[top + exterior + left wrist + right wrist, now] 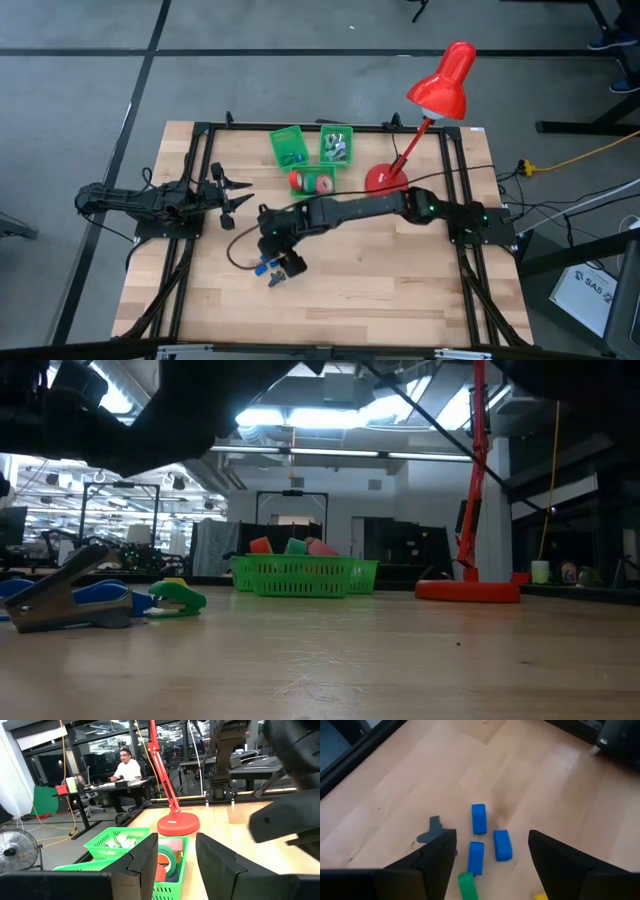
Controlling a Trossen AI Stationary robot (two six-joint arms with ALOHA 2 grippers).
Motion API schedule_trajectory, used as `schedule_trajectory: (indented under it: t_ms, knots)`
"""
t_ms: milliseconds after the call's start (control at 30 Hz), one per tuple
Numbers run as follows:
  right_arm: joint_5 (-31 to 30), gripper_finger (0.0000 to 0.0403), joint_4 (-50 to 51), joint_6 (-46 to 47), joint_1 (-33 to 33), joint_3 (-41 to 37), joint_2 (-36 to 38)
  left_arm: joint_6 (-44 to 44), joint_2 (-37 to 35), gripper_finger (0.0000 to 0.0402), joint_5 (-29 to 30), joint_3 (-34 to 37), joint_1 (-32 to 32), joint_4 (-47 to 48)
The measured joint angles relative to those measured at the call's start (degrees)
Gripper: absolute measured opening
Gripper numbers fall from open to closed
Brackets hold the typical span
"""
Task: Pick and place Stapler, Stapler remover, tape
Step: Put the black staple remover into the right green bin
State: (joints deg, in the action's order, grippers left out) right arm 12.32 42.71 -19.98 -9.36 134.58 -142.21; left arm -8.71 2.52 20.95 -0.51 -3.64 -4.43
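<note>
Three small blue staplers [479,818] lie on the wooden table with a green one [466,882] and a yellow one [539,896]; a grey stapler remover [434,827] lies beside them. My right gripper [491,839] hangs open above this cluster [264,268], slanting down and touching nothing. In the low view a blue stapler [70,600] and the green one [178,597] rest flat on the tabletop. Red tape rolls [312,182] sit in a green basket [172,880]. My left gripper [175,865] waits at the table's left, open and level.
Two more green baskets stand at the far edge, one with blue pieces [288,147], one with grey pieces [336,145]. A red desk lamp [440,90] stands on its round base [385,179] right of the baskets. A person sits at a desk beyond the table [126,767].
</note>
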Motion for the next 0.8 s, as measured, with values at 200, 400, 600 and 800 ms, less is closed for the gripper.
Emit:
schedule_trajectory:
  t_ms: [200, 400, 600, 800]
  knots:
    - [-0.19, 0.0253, 0.05, -3.02, -1.35, 0.02, -0.37, -0.02, -0.02, 0.0128, 0.0, 0.0, 0.02, -0.02]
    - [0.87, 0.0253, -0.12, -2.49, -2.19, 0.02, -2.67, -0.02, 0.0, 0.0127, 0.0, 0.0, 0.02, 0.06]
    - [3.3, 0.0253, -2.43, -1.41, -3.36, 0.03, -4.44, -0.01, 0.0, 0.0127, 0.0, 0.0, 0.0, -0.02]
    - [7.14, 0.0253, -6.02, 1.16, -3.19, 0.07, -6.12, -0.01, 0.0, 0.0128, 0.0, 0.0, 0.0, 0.14]
